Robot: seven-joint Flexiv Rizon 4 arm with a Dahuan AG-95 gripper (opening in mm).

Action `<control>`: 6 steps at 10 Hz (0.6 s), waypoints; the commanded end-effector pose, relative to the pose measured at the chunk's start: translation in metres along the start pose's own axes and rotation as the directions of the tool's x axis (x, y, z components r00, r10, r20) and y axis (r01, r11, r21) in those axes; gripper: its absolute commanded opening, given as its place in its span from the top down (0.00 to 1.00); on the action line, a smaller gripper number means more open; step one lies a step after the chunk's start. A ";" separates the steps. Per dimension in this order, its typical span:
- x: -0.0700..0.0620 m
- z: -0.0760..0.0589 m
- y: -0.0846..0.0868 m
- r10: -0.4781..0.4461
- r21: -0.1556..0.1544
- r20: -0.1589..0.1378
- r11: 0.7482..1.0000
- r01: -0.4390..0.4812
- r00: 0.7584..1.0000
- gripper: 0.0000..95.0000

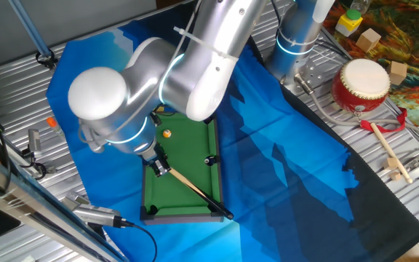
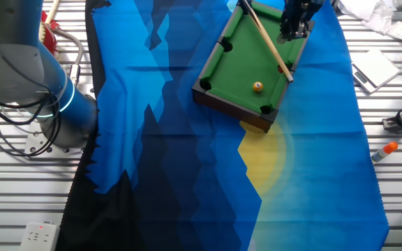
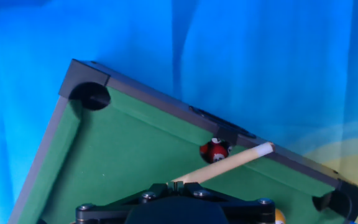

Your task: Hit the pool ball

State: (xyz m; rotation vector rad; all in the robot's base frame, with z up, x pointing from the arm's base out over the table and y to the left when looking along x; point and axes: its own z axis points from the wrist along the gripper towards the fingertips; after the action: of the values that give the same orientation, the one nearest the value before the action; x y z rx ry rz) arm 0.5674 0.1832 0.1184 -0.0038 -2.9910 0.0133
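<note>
A small green toy pool table [image 1: 195, 145] lies on a blue cloth; it also shows in the other fixed view [image 2: 243, 56]. The tiny orange pool ball [image 1: 167, 134] rests on the felt near a side rail and shows in the other fixed view [image 2: 257, 86]. In the hand view only its edge [image 3: 279, 216] peeks out at the bottom right. My gripper [image 1: 160, 169] is shut on a wooden cue stick [image 1: 195, 191] over the table. In the hand view the cue [image 3: 225, 165] points at the far rail, its pale tip beside a tiny red ball [image 3: 214, 150].
A red drum [image 1: 361, 86], a wooden drumstick [image 1: 388, 149] and wood blocks [image 1: 369, 40] lie to the right of the cloth. An orange marker [image 2: 384, 150] and a white pad [image 2: 375, 67] lie on the metal tabletop. The arm's base [image 2: 54, 104] stands beside the cloth.
</note>
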 end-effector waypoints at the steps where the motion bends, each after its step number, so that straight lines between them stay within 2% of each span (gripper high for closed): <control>1: -0.001 0.000 0.000 0.076 0.009 0.005 0.997 -0.076 0.997 1.00; 2: -0.001 0.000 0.000 0.104 0.008 0.004 0.995 -0.104 0.995 1.00; 4: -0.004 -0.004 0.017 0.169 0.004 -0.006 0.986 -0.169 0.986 1.00; 6: -0.007 -0.003 0.020 0.188 -0.008 -0.008 0.982 -0.188 0.982 1.00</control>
State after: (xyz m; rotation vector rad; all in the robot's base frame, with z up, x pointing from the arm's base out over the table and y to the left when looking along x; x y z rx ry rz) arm 0.5758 0.2023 0.1191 -0.2751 -2.9702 0.0291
